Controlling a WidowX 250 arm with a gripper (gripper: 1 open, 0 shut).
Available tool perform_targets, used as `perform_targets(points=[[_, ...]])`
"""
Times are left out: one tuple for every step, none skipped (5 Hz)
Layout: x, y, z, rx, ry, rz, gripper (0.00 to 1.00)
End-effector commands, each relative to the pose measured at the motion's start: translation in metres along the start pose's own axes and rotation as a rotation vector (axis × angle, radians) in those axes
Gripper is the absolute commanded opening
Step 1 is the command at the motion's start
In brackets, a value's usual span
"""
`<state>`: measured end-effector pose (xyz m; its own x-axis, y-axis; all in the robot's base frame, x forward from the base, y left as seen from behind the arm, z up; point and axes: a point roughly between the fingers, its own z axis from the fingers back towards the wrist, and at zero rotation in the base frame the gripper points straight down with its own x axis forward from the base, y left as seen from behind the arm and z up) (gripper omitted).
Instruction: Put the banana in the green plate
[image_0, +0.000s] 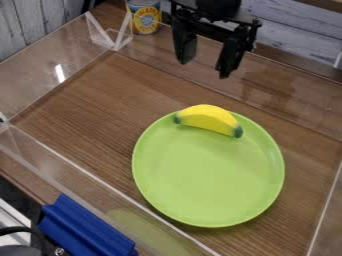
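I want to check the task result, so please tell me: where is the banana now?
In the camera view, the banana lies on the green plate, at the plate's far rim, right of centre. The open gripper hangs above and behind it, apart from it.

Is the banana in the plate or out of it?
In: the banana lies on the plate's far edge, inside the rim.

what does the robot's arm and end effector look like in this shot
The end effector is all black: a boxy body at the top of the frame with long, slim, straight fingers hanging from it. No markings, stickers or coloured parts show. The arm above it is cut off by the frame edge, and no cables can be made out.
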<state>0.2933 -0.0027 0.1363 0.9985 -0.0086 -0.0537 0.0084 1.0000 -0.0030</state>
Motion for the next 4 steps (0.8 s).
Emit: perform_targets(points=[[0.0029,0.0004,-0.0014,-0.001,-0.003,-0.002,1.0],[0.0056,0.0022,-0.0008,-0.003,-0.008,-0.004,1.0],[0.0083,0.0034,0.0024,-0.011,-0.014,-0.013,1.0],[0.0102,0.0049,0.0067,-0.018,-0.02,-0.025,1.0]])
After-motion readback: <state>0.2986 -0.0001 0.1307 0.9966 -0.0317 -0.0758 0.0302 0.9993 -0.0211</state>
